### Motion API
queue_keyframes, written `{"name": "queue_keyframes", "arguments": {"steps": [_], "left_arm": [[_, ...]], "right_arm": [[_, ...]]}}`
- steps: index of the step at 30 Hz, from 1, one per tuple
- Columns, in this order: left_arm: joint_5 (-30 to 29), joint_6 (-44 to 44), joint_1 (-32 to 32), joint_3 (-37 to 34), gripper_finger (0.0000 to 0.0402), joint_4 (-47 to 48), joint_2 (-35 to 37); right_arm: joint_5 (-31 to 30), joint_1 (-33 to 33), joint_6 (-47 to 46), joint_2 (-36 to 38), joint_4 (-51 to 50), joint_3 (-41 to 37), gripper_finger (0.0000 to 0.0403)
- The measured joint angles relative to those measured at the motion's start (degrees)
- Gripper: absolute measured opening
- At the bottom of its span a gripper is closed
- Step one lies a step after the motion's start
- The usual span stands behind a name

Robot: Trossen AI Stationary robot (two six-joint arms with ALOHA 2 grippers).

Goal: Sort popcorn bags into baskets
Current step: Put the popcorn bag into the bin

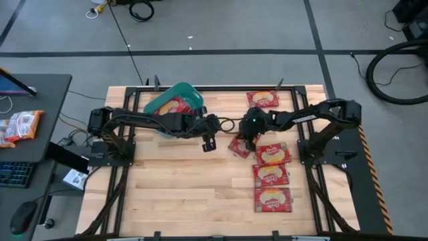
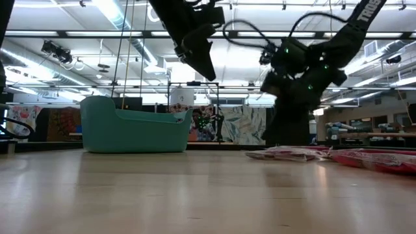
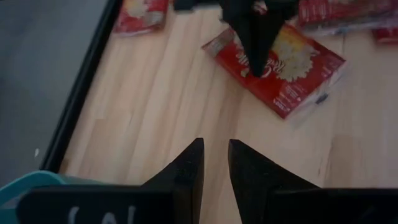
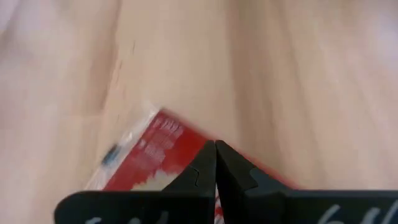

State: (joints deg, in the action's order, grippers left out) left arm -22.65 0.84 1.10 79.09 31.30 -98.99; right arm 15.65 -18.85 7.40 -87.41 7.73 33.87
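A red popcorn bag (image 1: 237, 148) lies tilted and flat on the wood near the table's middle. My right gripper (image 1: 251, 139) stands over it, shut, fingers pointing down. My left gripper (image 1: 208, 143) hangs above the table just to the bag's left, between it and the teal basket (image 1: 180, 86). It is open by a narrow gap (image 3: 216, 152) and holds nothing. The basket sits at the far left and has one red bag (image 1: 175, 106) inside. Three more bags (image 1: 271, 175) lie in a column near the right edge, and another (image 1: 262, 99) at the far edge. My right gripper (image 4: 216, 149) comes from above, pointing down, with its shut fingertips (image 3: 254, 65) on the bag's upper face (image 3: 292, 65), near the cream oval. The bag lies flat on the table (image 2: 286, 155). Whether the tips pinch any of the wrapper, I cannot tell.
The table's black frame (image 1: 200, 87) runs along the far edge behind the basket. An orange-and-white packet (image 1: 20, 126) lies on the dark side desk to the left, off the table. Bare wood (image 1: 187, 194) stretches across the near left half.
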Motion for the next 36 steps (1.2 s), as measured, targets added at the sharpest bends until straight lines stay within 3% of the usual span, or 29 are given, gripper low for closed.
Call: {"name": "queue_keyframes", "arguments": {"steps": [4,9,11,15,17,20,23,29,31,36], "left_arm": [[0.01,-0.02,0.07,0.09,0.0078,1.47,-0.47],[-0.15,0.0,0.07,0.02,0.0078,4.28,-0.62],[-0.14,0.0,0.06,0.0,0.0078,4.93,-0.62],[-0.16,-0.02,0.07,0.02,0.0078,4.84,-0.62],[-0.18,-0.01,0.07,0.02,0.0078,5.16,-0.62],[-0.19,0.14,0.07,0.02,0.0078,6.64,-0.62],[-0.18,1.08,0.04,0.02,0.0078,8.28,-0.45],[1.87,1.49,-0.21,0.02,0.0078,8.17,-0.43],[4.97,1.53,-0.26,0.02,0.0078,8.11,-0.43],[8.99,2.96,-0.95,0.08,0.0078,5.67,-1.34]], "right_arm": [[-10.37,1.36,-1.85,4.64,-2.97,0.56,0.0008],[-11.77,2.99,-4.95,9.5,-18.86,0.55,0.0008],[-15.44,4.06,-6.24,9.9,-22.06,0.55,0.0008],[-26.4,5.04,-7.33,9.03,-22.71,0.52,0.0008],[-28.73,4.53,-8.19,8.26,-22.49,0.52,0.0008],[-27.88,3.27,-10.07,6.57,-22.54,0.52,0.0008],[-22.06,2.58,-9.61,3.71,-21.34,0.52,0.0008],[-4.68,4.68,-2.41,-1.88,-11.65,2.58,0.0008],[-5.98,5.74,-0.79,-1.87,-11.75,4.53,0.0008],[-20.86,6.28,-0.11,2.6,-12.1,5.42,0.0008]]}}
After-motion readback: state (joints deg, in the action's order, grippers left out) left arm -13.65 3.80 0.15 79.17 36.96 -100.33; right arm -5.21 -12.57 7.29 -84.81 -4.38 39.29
